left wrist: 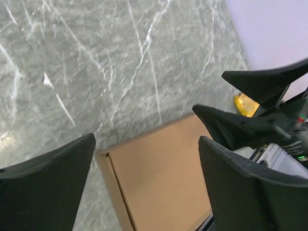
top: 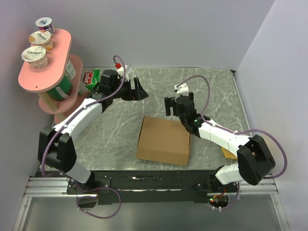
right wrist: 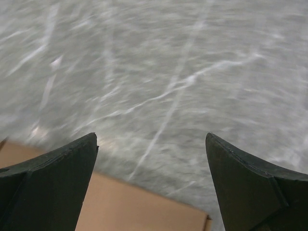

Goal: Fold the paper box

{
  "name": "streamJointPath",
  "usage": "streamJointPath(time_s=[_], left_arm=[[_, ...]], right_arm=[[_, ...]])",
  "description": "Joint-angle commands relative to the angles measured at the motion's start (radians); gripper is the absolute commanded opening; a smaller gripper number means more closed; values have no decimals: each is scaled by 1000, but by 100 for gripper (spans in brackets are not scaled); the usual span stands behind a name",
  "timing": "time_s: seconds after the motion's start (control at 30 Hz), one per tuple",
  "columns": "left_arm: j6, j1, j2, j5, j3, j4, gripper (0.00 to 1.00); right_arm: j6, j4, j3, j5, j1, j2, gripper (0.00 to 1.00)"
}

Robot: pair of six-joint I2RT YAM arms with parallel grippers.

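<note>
Left hand (left wrist: 147, 139) view includes right hand (left wrist: 209, 91).

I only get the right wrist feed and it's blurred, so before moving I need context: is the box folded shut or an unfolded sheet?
Observer: In the top view the paper box looks closed, a flat square with its lid down.
Operator: Where's the left gripper?
Observer: The left gripper is past the box's far left corner, open, empty, clear of the cardboard.
Operator: Anything near my arm?
Observer: A yellow object peeks out beneath the right arm, right of the box.
</note>
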Motion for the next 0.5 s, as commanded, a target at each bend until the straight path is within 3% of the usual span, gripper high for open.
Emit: streamJointPath(time_s=[0.0,0.17,0.27,0.47], left_arm=[[105,4,-103,-19,-80,10,99],[131,4,-204,-62,-196,-17,96],[90,18,-246,-34,-287,26,96],[77,81,-270,58,-260,-13,96]], right_arm=[[-45,-75,6,-391,-25,-110,100],[-299,-192,-63,-738,48,-270,100],[-381,-304,-56,-676,156,-295,100],[-330,-352,24,-567,156,-172,100]])
